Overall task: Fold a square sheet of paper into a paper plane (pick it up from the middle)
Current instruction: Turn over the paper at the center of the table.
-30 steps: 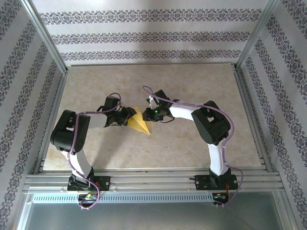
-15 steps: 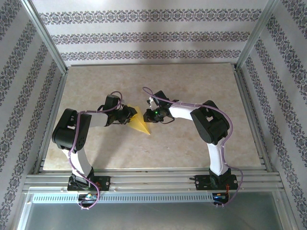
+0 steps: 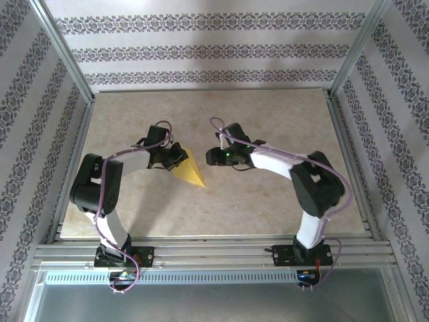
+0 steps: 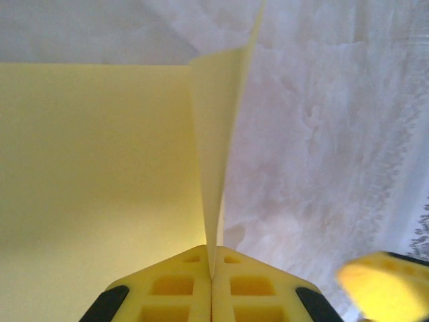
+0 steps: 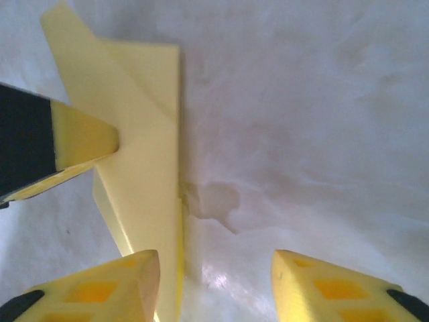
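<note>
The square sheet of paper (image 3: 192,172) is yellow and folded into a pointed paper plane shape, with its tip toward the near side of the table. My left gripper (image 3: 176,155) is shut on its upright centre fold, which rises edge-on from the closed fingertips (image 4: 212,275); a flat wing (image 4: 94,168) spreads to the left. My right gripper (image 3: 212,158) stands open just right of the paper, apart from it. In the right wrist view its fingers straddle bare table (image 5: 214,268), with the folded paper (image 5: 144,154) beside the left finger and a left-gripper finger (image 5: 80,141) on the paper.
The marbled beige tabletop (image 3: 268,201) has free room in front of and behind the arms. Aluminium frame posts (image 3: 345,74) and patterned walls close in the sides and back. A small dark stain (image 5: 218,201) marks the table beside the paper.
My right gripper has opened, let go of the paper and drawn back to the right. My left gripper has shut on the fold and shifted it slightly away from the right arm.
</note>
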You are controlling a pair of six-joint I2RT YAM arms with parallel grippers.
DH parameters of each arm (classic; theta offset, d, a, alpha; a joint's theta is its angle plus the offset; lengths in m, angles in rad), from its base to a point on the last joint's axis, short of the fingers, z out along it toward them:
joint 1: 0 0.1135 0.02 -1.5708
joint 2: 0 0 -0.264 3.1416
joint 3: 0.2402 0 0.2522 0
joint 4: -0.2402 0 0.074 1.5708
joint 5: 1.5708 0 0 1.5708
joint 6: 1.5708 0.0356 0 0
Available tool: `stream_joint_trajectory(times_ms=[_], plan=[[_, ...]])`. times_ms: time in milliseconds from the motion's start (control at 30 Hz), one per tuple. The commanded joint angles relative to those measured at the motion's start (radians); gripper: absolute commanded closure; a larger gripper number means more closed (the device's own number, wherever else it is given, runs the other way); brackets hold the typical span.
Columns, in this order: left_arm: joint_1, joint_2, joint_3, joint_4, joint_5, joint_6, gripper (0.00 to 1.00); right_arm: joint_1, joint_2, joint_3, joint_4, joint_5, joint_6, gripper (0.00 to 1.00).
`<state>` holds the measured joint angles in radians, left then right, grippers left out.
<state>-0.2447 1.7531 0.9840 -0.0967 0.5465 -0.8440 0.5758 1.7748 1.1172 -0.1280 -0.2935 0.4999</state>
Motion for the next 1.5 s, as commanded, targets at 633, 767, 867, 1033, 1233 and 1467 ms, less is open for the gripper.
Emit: stream_joint_trajectory(times_ms=[633,767,867,1033,1233,1467], plan=[[-0.312,0.249,0.786,-1.327,-1.139,0.308,0.92,-0.145,-0.441,-0.292,-0.011,0.485,0.049,0.32],[-0.367,0.419,0.924,-1.391,-1.198,0.300,0.91,-0.170,-0.482,-0.329,-0.010,0.491,0.066,0.32],[-0.400,0.527,1.014,-1.400,-1.208,0.307,0.90,-0.185,-0.506,-0.355,-0.012,0.498,0.080,0.32],[-0.443,0.663,1.094,-1.391,-1.196,0.322,0.92,-0.218,-0.554,-0.398,-0.015,0.492,0.100,0.32],[-0.461,0.724,1.112,-1.333,-1.114,0.319,0.91,-0.260,-0.601,-0.448,-0.017,0.469,0.124,0.32],[-0.465,0.752,1.117,-1.300,-1.051,0.315,0.85,-0.273,-0.595,-0.467,-0.007,0.448,0.149,0.32]])
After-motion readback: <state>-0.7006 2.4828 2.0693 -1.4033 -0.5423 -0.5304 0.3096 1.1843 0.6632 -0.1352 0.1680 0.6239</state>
